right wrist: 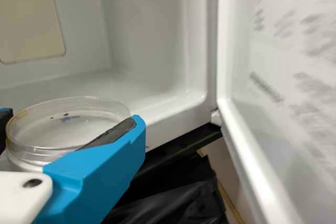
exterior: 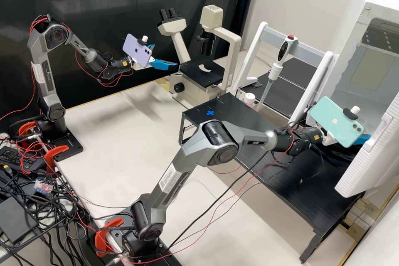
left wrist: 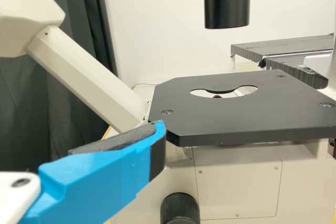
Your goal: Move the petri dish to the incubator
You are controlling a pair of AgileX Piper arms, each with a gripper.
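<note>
One petri dish (right wrist: 68,129) pinched in right tool (exterior: 362,139), right wrist view; left tool (exterior: 165,55) spread.

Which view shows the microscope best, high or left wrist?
The high view: eyepieces, lamp housing and stage of the microscope all show together. The left wrist view gives the stage closer, with the knob.

On the right arm (exterior: 224,145), a dark plate (exterior: 256,143) had light letters, and a white label (exterior: 167,178) carried fine print. The left arm (exterior: 50,66) also had a white label (exterior: 38,73). Green phone (exterior: 328,113) and purple phone (exterior: 132,45) each showed a maker's sign. A blue cross (exterior: 210,112) marked the black table (exterior: 270,183). Grey print (right wrist: 266,87) on the incubator door (right wrist: 273,156) was not readable for me.
</note>
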